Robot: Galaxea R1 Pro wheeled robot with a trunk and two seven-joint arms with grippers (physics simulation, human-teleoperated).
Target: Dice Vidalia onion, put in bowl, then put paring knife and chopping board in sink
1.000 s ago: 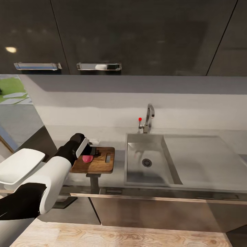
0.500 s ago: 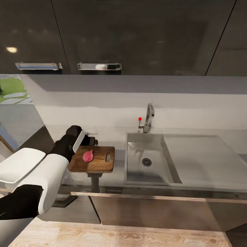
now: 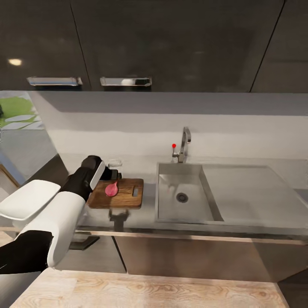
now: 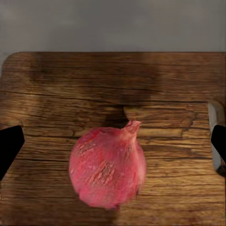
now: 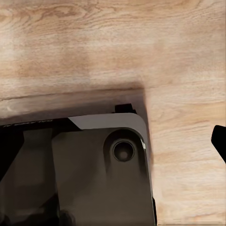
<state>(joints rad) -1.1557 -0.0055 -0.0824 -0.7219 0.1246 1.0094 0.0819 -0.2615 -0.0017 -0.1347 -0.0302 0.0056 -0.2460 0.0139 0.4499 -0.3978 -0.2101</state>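
While the Vidalia onion point(image 4: 108, 169) lies on its side on the chopping board point(image 3: 121, 196), the left pincer point(image 3: 114, 175) hangs just above it with its fingers point(image 4: 9, 146) spread wide, one on each side, not touching it. The board rests on the grey surface point(image 3: 147, 211), beside the sink point(image 3: 188, 197). The right pincer point(image 5: 219, 141) looks down at the wooden floor point(image 5: 188, 56) and the robot base point(image 5: 84, 169); whether it is wide or narrow I cannot tell.

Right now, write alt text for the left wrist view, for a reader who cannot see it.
A whole pinkish-red onion lies uncut on a dark brown wooden chopping board, its pointed tip toward the board's far edge. The open left hand flanks it, dark fingertips at the picture's two side edges, apart from the onion. Grey countertop runs beyond the board.
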